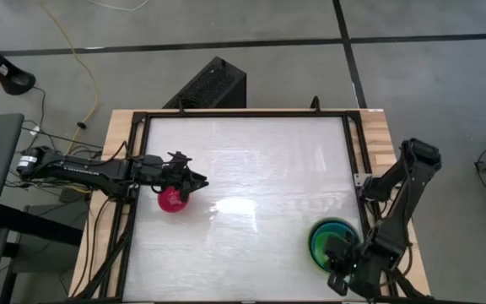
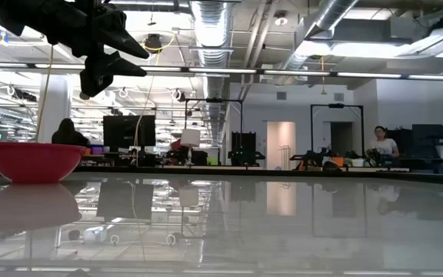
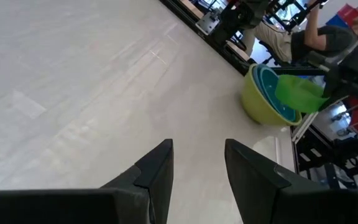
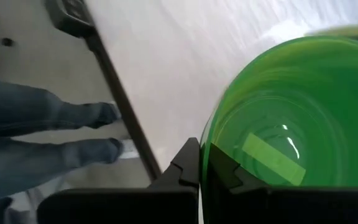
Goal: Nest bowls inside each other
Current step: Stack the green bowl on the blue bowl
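A stack of bowls stands near the table's right front corner, a large lime green bowl with a light blue bowl and a teal bowl inside. My right gripper is shut on a small lime green bowl, held tilted over that stack. The magenta bowl rests on its base at the table's left. My left gripper hovers partly open well above and beside it, with nothing between its fingers. My right gripper pinches the small lime green bowl's rim, one finger inside the bowl and one outside. The fingers come from above, slanting down from the table's near right. The bowl hangs tilted over the stack's opening; whether it touches the teal bowl I cannot tell.
A black frame borders the white tabletop. Bare tabletop lies between the magenta bowl and the stack. A person's legs show beyond the table's edge, and people sit in the room behind.
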